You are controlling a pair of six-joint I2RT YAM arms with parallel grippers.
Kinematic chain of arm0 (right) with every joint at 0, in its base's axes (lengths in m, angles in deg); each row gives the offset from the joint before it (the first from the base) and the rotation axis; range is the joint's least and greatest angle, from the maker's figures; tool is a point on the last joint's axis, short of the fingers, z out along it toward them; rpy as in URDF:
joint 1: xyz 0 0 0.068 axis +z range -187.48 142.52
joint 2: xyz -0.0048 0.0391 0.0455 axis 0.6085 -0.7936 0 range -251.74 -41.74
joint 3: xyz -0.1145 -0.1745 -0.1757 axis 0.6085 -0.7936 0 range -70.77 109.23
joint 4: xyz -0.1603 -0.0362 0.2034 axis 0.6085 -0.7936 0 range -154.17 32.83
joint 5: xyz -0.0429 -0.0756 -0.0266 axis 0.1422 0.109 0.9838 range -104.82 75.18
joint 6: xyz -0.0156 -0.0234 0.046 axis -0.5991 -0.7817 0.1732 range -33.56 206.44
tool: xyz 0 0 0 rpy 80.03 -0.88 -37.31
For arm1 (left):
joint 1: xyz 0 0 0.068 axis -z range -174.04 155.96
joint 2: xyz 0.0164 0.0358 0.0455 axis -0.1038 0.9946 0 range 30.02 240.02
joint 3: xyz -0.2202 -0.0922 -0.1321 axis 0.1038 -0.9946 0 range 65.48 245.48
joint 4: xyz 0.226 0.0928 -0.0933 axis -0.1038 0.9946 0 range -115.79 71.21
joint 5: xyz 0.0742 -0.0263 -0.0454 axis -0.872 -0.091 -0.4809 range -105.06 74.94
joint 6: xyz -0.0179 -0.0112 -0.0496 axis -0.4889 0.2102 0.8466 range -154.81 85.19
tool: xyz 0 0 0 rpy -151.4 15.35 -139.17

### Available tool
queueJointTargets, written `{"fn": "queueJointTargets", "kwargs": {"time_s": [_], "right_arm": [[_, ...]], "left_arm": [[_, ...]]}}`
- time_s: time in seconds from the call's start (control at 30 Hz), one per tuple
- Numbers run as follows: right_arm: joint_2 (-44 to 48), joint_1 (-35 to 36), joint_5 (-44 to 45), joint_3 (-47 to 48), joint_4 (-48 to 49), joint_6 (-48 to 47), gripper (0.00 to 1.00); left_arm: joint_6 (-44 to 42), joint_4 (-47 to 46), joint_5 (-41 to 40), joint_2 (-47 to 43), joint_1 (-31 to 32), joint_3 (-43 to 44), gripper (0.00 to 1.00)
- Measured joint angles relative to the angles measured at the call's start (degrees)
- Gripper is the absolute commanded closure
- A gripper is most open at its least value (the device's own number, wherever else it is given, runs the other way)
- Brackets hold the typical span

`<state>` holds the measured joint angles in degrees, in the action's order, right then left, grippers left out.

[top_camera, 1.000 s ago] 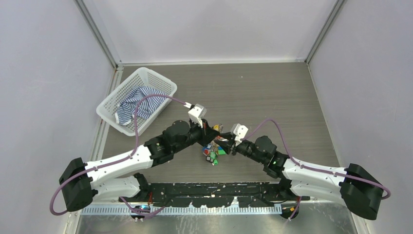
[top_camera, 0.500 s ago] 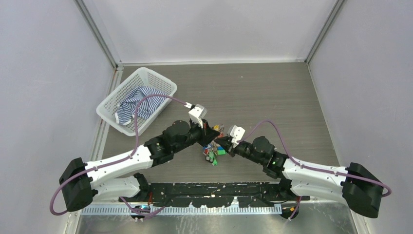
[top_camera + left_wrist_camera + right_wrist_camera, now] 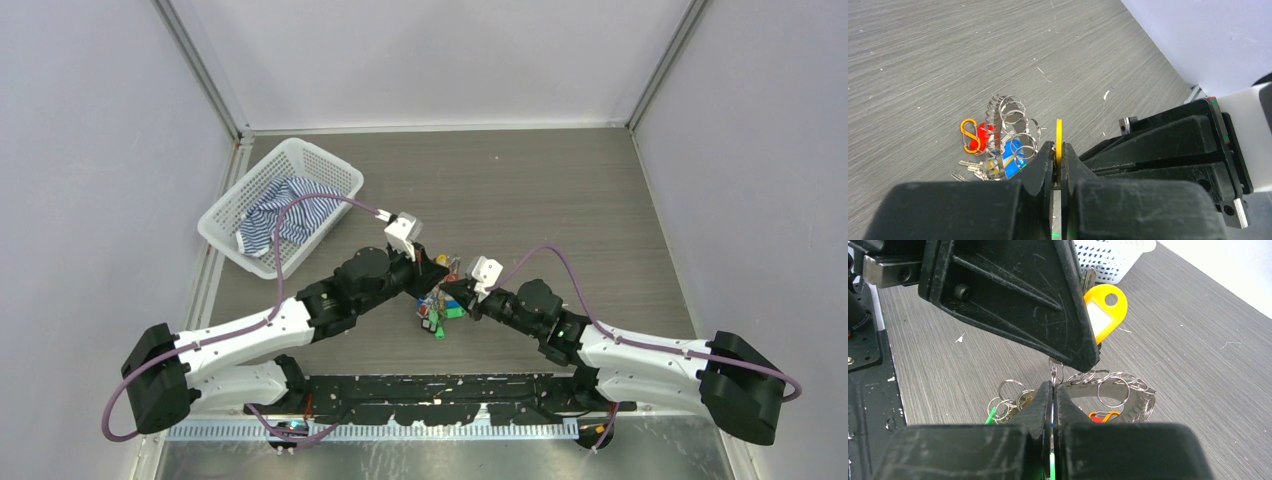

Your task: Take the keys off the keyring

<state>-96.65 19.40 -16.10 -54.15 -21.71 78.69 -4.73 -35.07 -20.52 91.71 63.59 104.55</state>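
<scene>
The keyring point(image 3: 1140, 392) is a flat metal ring threaded with many small split rings; it hangs in the air below both grippers, and also shows in the left wrist view point(image 3: 1007, 111). The keys point(image 3: 970, 167), with blue, red and yellow tags, hang bunched at it, at mid-table in the top view point(image 3: 436, 310). My left gripper point(image 3: 1057, 150) is shut on a yellow tag point(image 3: 1105, 310), seen edge-on in its own view point(image 3: 1058, 132). My right gripper point(image 3: 1053, 386) is shut on a small split ring point(image 3: 1053, 371) just under the left fingers. The two grippers point(image 3: 440, 270) point(image 3: 458, 291) nearly touch.
A white plastic basket point(image 3: 335, 160) holding a striped cloth point(image 3: 280, 215) stands at the back left. An orange carabiner point(image 3: 969, 135) and a green tag point(image 3: 991, 415) lie in the bunch. The black base rail point(image 3: 430, 390) runs along the near edge.
My right gripper has shifted slightly left, closer to the left gripper. The left arm and the bunch stay about where they were.
</scene>
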Motion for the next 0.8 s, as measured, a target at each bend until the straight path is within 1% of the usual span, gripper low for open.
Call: {"fn": "queueJointTargets", "kwargs": {"time_s": [0.3, 0.8], "right_arm": [[0.0, 0.0, 2.1, 0.0, 0.1, 0.0, 0.99], [0.0, 0.1, 3.7, 0.0, -0.4, 0.0, 0.99]], "left_arm": [[3.9, 0.8, -6.4, 0.0, 0.1, -0.1, 0.99], [7.7, 0.8, -9.2, 0.3, 0.4, -1.0, 0.99]]}}
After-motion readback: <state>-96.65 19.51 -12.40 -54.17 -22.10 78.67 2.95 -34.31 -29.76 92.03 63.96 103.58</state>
